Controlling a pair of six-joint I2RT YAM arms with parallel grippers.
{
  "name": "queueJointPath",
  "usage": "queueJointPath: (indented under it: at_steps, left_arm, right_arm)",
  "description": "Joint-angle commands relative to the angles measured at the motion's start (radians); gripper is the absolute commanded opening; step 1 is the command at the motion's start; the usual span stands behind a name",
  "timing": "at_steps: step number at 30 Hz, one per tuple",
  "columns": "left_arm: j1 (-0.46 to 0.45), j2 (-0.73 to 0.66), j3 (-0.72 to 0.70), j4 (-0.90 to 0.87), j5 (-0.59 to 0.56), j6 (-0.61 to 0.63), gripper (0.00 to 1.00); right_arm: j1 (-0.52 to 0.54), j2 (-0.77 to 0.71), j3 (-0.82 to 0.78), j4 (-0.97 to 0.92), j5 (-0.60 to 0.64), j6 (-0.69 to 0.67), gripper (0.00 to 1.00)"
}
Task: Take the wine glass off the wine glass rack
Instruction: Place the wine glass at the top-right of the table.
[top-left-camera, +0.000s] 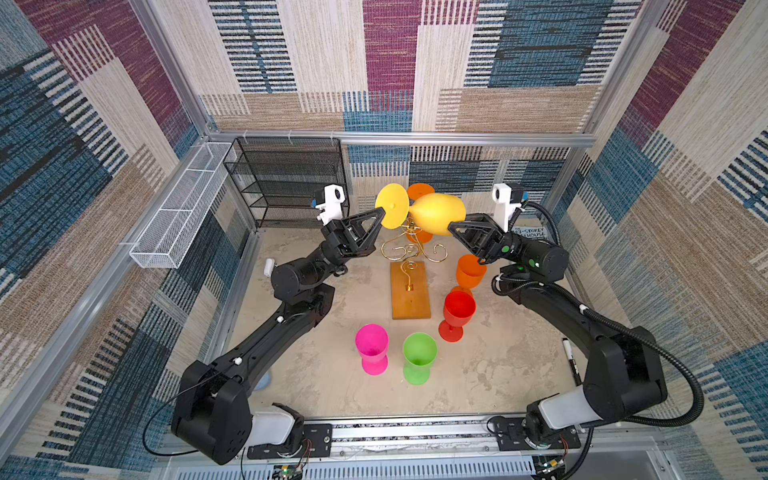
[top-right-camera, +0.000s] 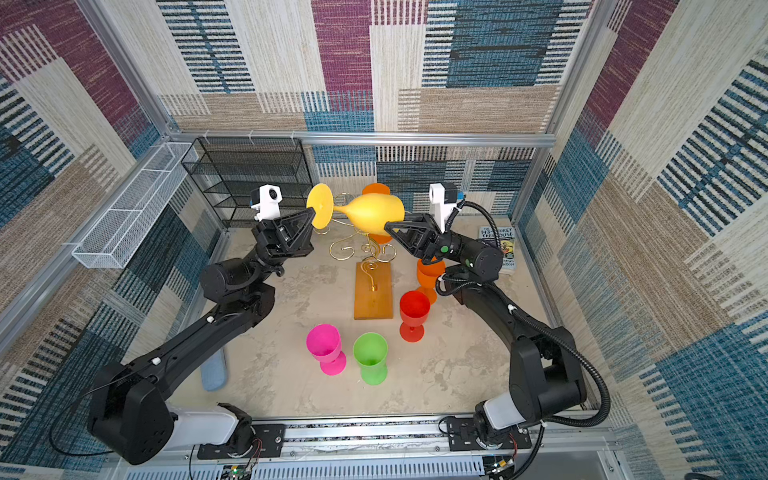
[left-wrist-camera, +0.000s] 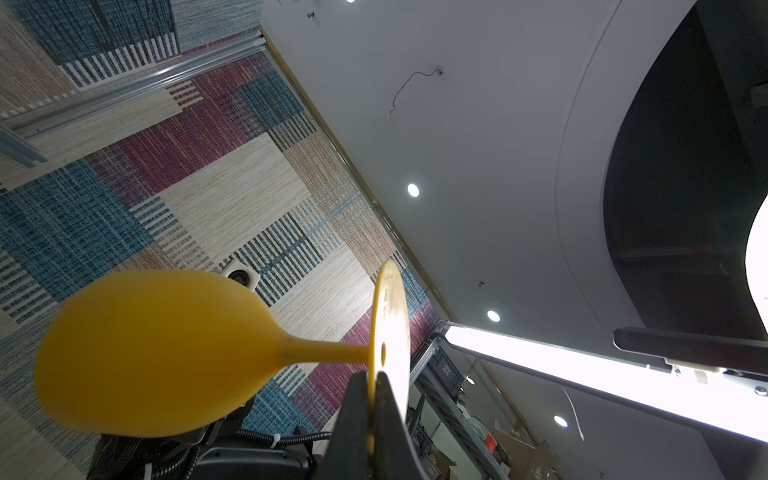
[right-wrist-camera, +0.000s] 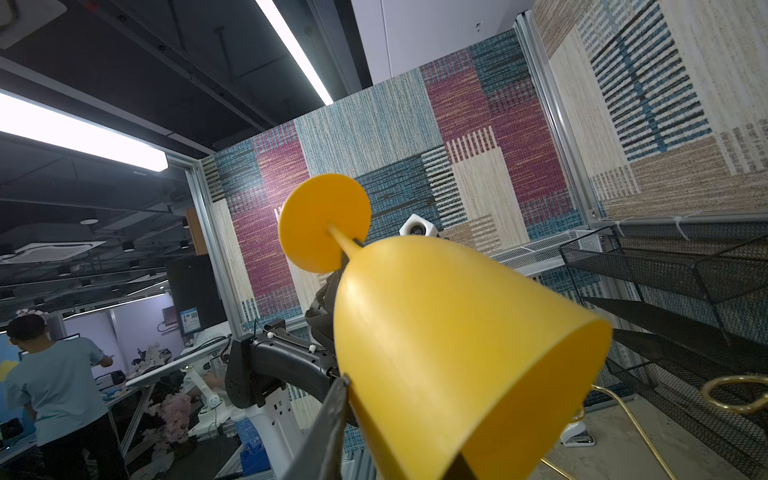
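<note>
While the left gripper (top-left-camera: 383, 212) pinches the yellow wine glass (top-left-camera: 436, 214) by its foot above the wine glass rack (top-left-camera: 409, 303), the right gripper (top-left-camera: 451, 227) straddles its rim; grip there unclear.

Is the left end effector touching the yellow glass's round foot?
Touching. The left wrist view shows the left end effector pinching the yellow glass's foot, one finger on each face.

wine glass (top-left-camera: 436, 214): matt yellow plastic | wine glass rack (top-left-camera: 409, 299): glossy gold wire, wooden base
</note>
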Motion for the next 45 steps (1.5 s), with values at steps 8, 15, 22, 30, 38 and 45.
queueJointPath:
  at_steps: [8, 15, 22, 30, 38, 45]
  left_arm:
    - [-0.003, 0.010, 0.003, 0.026, 0.015, 0.017, 0.24]
    - [-0.003, 0.010, -0.011, 0.025, 0.017, 0.037, 0.48]
    - [-0.004, -0.007, -0.022, 0.026, 0.049, 0.091, 0.51]
    - [-0.004, -0.032, -0.020, 0.025, 0.117, 0.155, 0.51]
    - [-0.004, -0.064, -0.038, 0.024, 0.155, 0.183, 0.51]
    - [-0.002, -0.097, -0.066, 0.024, 0.179, 0.197, 0.51]
  right_arm:
    - [-0.003, -0.012, 0.010, 0.369, 0.045, -0.008, 0.13]
    - [-0.010, -0.089, 0.027, 0.125, 0.054, -0.148, 0.05]
    - [-0.010, -0.270, 0.237, -0.872, 0.231, -0.732, 0.00]
    - [-0.011, -0.260, 0.600, -1.638, 0.709, -1.036, 0.00]
    - [-0.010, -0.091, 0.820, -1.987, 1.026, -1.113, 0.00]
    - [-0.037, 0.113, 0.981, -2.206, 1.124, -1.165, 0.00]
